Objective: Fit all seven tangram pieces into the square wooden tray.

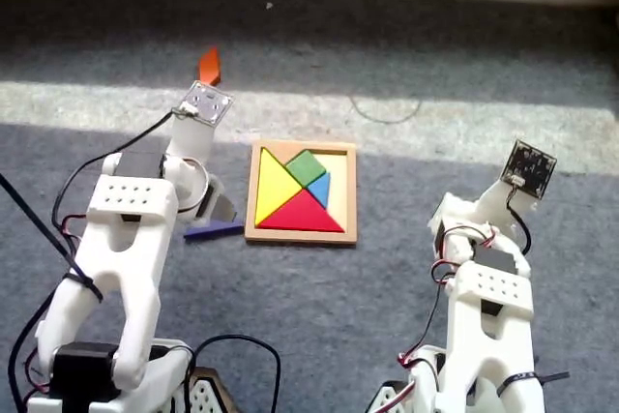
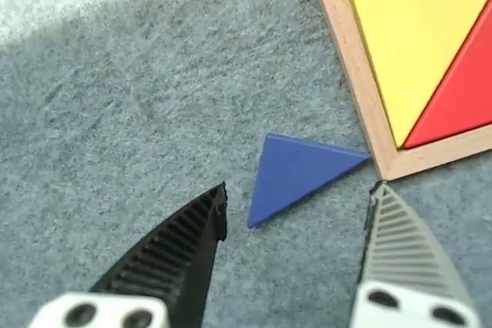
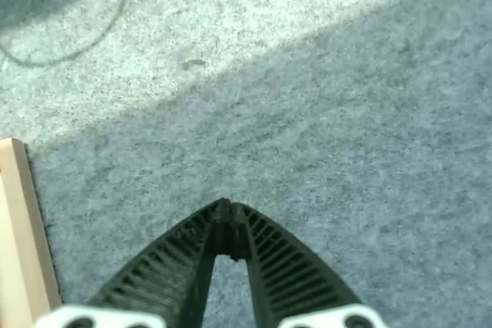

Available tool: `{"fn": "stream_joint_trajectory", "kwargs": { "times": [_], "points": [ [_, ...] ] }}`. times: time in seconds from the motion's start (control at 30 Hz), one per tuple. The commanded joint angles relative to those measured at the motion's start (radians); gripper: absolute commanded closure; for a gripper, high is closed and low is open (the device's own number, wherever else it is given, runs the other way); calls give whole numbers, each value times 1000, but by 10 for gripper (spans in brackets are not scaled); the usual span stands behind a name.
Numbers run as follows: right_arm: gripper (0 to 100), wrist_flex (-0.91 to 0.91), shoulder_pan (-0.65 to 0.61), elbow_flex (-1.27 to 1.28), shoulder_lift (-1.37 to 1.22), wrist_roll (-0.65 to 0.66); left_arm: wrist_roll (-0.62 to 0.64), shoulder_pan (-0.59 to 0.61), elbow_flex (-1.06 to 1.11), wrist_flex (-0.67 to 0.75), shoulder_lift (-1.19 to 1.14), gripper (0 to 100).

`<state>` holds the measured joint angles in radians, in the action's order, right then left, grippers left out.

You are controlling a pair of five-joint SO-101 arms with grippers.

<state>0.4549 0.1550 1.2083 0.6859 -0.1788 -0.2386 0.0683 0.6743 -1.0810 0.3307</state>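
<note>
The square wooden tray (image 1: 300, 236) lies mid-desk, holding a yellow triangle (image 1: 274, 186), a red triangle (image 1: 302, 212), a green square (image 1: 306, 167) and a small blue triangle (image 1: 321, 188). A loose blue triangle (image 2: 296, 174) lies flat on the grey desk (image 1: 387, 278), one tip just at the tray's near left corner. My left gripper (image 2: 299, 190) hangs over it, spread wide and holding nothing. An orange piece (image 1: 209, 66) lies well away, far left. My right gripper (image 3: 224, 207) is closed and empty, right of the tray.
</note>
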Motion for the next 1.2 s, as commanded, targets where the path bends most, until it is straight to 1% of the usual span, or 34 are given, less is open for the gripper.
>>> {"fn": "stream_joint_trajectory", "kwargs": {
  "times": [0.0,0.07,0.2,0.3,0.47,0.6,0.77,1.03,1.17],
  "points": [
    [988,-21,-7,-4,30,46,173,-28,-18,-11,-15,704],
    [988,-21,-7,-2,30,75,235,-10,-31,-9,-31,705],
    [988,-21,-7,-2,30,78,327,48,-150,6,-93,705],
    [988,-21,-7,-2,30,80,325,53,-259,6,-176,705],
    [988,-21,-7,-2,30,80,330,58,-493,6,-383,706],
    [988,-21,-7,-2,30,80,331,58,-736,6,-573,707],
    [988,-21,-7,-2,30,80,331,68,-1087,37,-843,766],
    [988,-21,-7,-2,30,80,328,65,-1627,34,-1288,755],
    [988,-21,-7,-2,30,80,327,70,-1856,34,-1474,758]
  ]
}}
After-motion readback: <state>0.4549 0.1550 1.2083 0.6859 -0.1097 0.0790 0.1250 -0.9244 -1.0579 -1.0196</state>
